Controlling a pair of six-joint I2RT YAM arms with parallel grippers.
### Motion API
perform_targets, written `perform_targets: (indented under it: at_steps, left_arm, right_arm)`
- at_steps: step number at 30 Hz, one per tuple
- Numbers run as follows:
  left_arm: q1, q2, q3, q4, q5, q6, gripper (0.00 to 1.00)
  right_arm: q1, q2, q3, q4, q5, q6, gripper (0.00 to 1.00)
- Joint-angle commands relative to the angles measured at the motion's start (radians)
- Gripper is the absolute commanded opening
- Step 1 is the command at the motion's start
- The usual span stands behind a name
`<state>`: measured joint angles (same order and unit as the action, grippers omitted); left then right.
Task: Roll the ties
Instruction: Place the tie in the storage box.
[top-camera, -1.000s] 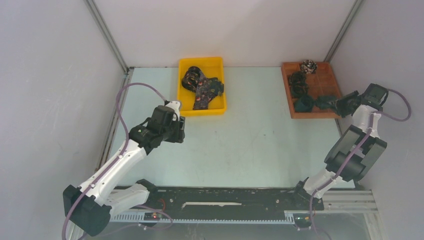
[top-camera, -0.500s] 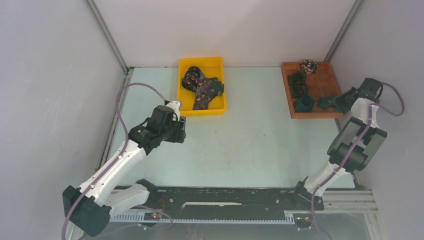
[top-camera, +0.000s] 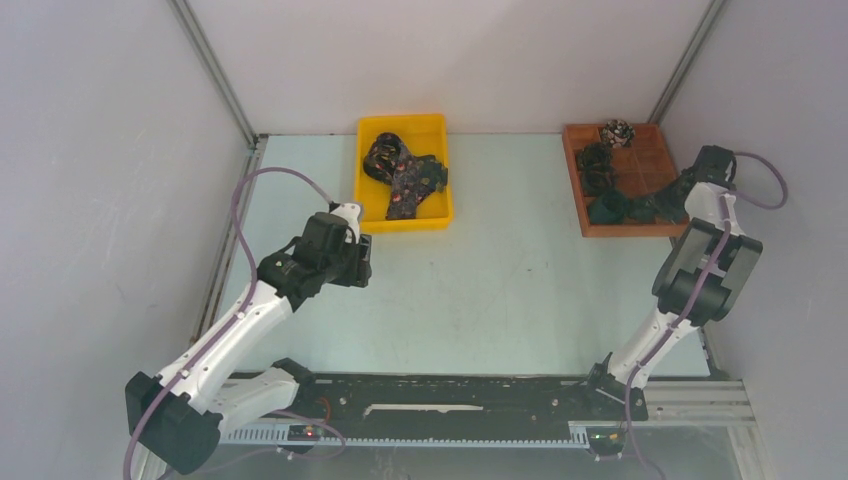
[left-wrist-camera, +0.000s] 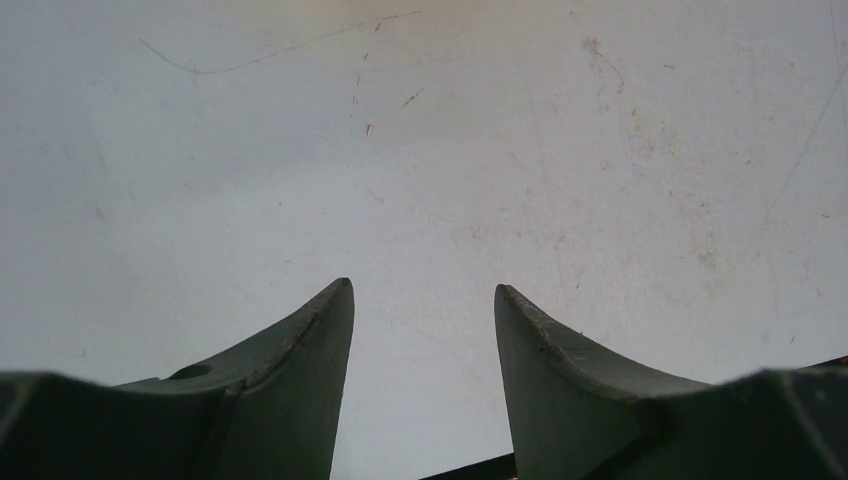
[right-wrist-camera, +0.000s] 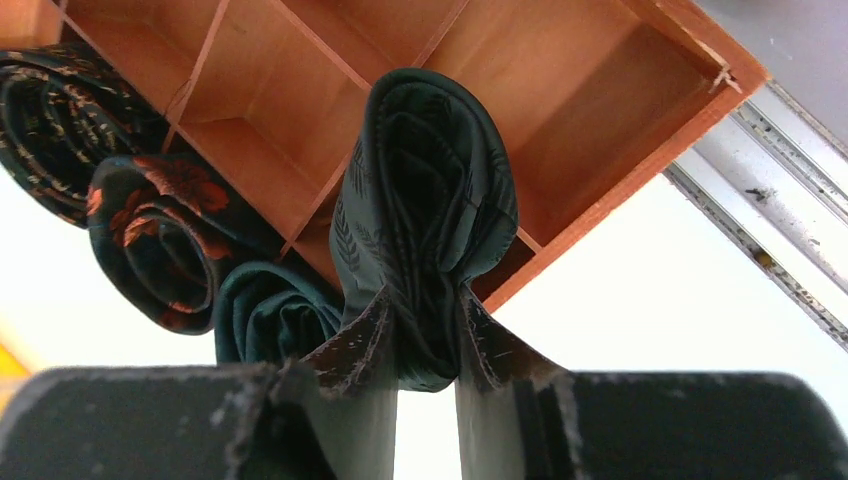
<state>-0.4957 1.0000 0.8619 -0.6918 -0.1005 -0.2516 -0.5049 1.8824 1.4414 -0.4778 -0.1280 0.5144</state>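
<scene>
My right gripper (top-camera: 676, 203) (right-wrist-camera: 425, 300) is shut on a rolled dark green tie with a faint leaf pattern (right-wrist-camera: 425, 180) (top-camera: 655, 208). It holds the tie over the near right compartments of the orange wooden tray (right-wrist-camera: 590, 90) (top-camera: 655, 160). Rolled ties lie in other compartments: one with orange flowers (right-wrist-camera: 165, 245), a plain green one (right-wrist-camera: 265, 315), and a dark patterned one (right-wrist-camera: 60, 110). Loose unrolled patterned ties (top-camera: 410, 180) lie in the yellow bin (top-camera: 405, 225). My left gripper (top-camera: 358, 262) (left-wrist-camera: 422, 288) is open and empty above the bare table.
The tray has thin wooden dividers and sits at the table's far right, next to the side wall and a metal rail (right-wrist-camera: 760, 250). The yellow bin stands at the back centre. White walls close in the table on three sides.
My right gripper has moved farther back and over the tray with the rolled tie in it, and has come down. The left arm has not moved.
</scene>
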Motion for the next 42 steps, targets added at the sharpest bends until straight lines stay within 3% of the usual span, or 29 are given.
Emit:
perform_targets:
  at_steps: [1,24,31,42]
  left_arm:
    - [0.005,-0.023,-0.005,0.024,0.011,0.023,0.60]
    - [0.005,-0.034,-0.004,0.024,0.006,0.023,0.60]
    - [0.005,-0.042,-0.004,0.024,-0.004,0.022,0.60]
    - [0.005,-0.061,-0.005,0.021,-0.031,0.021,0.60]
  right_arm:
    - [0.034,0.035,0.066,-0.003,0.102,-0.033,0.18]
    - [0.202,0.169,0.106,-0.087,0.475,-0.149,0.16]
    - [0.246,0.181,0.091,-0.134,0.504,-0.133,0.25]
    - [0.275,0.046,0.016,-0.181,0.478,-0.102,0.53]
